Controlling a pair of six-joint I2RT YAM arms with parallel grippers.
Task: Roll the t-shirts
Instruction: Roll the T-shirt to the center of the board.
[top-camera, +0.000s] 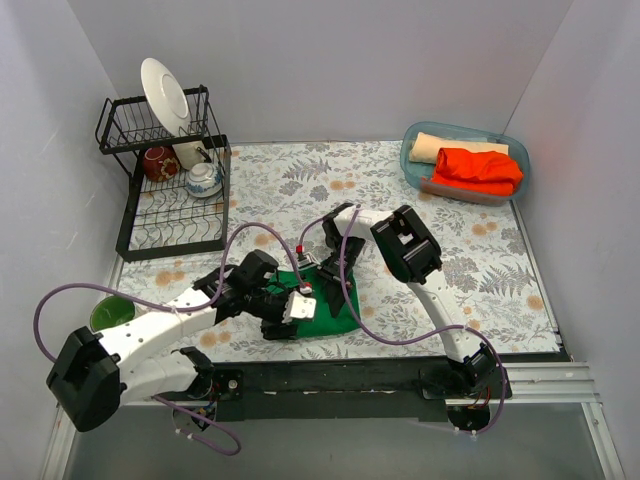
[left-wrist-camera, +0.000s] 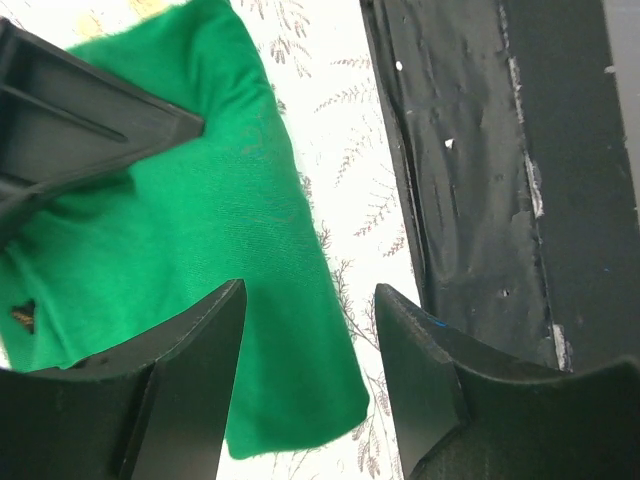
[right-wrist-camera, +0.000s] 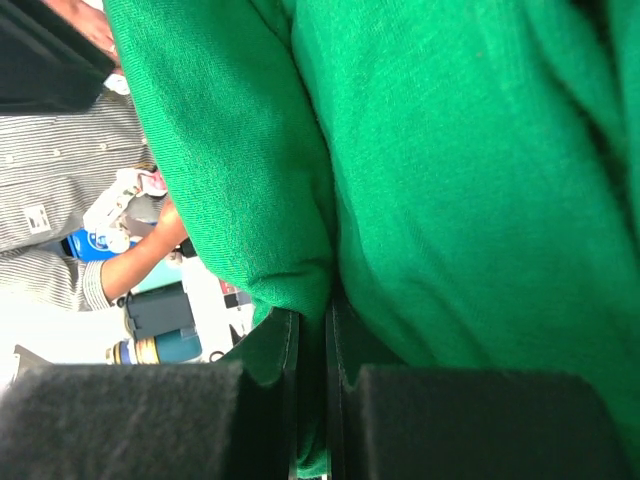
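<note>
The emerald green t-shirt (top-camera: 335, 308) lies bunched on the floral table near the front edge. My right gripper (top-camera: 326, 282) reaches down onto its far side; in the right wrist view it (right-wrist-camera: 312, 320) is shut on a fold of the green cloth (right-wrist-camera: 450, 180). My left gripper (top-camera: 292, 308) is at the shirt's left edge. In the left wrist view it (left-wrist-camera: 308, 335) is open, its fingers straddling the shirt's near corner (left-wrist-camera: 200, 200) without pinching it. An orange-red tee (top-camera: 478, 168) and a rolled pale tan tee (top-camera: 440, 147) lie in the blue bin (top-camera: 412, 165).
A black dish rack (top-camera: 170, 215) at the back left holds a white plate (top-camera: 165, 95), a dark red mug (top-camera: 160, 163) and a bowl (top-camera: 204, 180). A green cup (top-camera: 112, 312) stands by the left arm. The black base strip (left-wrist-camera: 480, 180) runs just beside the shirt.
</note>
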